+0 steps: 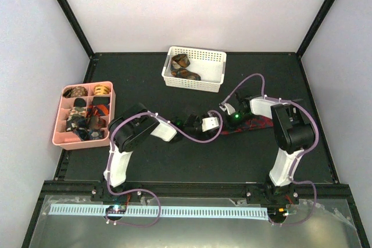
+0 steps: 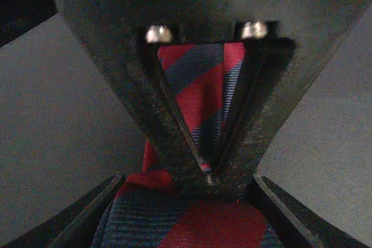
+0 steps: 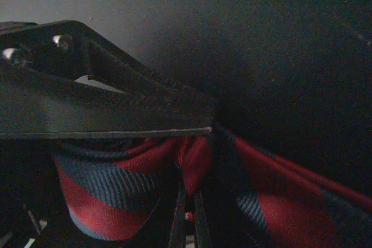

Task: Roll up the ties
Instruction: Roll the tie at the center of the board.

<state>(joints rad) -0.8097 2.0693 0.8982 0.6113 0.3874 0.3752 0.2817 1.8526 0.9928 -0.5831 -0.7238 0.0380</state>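
The left end effector [image 2: 209, 173] is clenched on the tie [image 1: 256, 124]: its matte black fingers [image 2: 174, 126] close to a V on ribbed cloth with broad red and dark blue stripes. The right end effector [image 3: 187, 219] meets it at mid-surface, thin fingers pinched on a soft bunched fold of the same tie. From there the tie runs flat as a narrow strip toward 3 o'clock on the dark, matte surface [image 1: 174, 161]. A bare band lies between the arms' bases and the tie. At 9 o'clock, by the left edge, a pink divided tray [image 1: 61, 126] holds coiled ties [image 1: 87, 108]. At 12 o'clock a white slotted basket [image 1: 216, 68] holds more coils [image 1: 183, 68].
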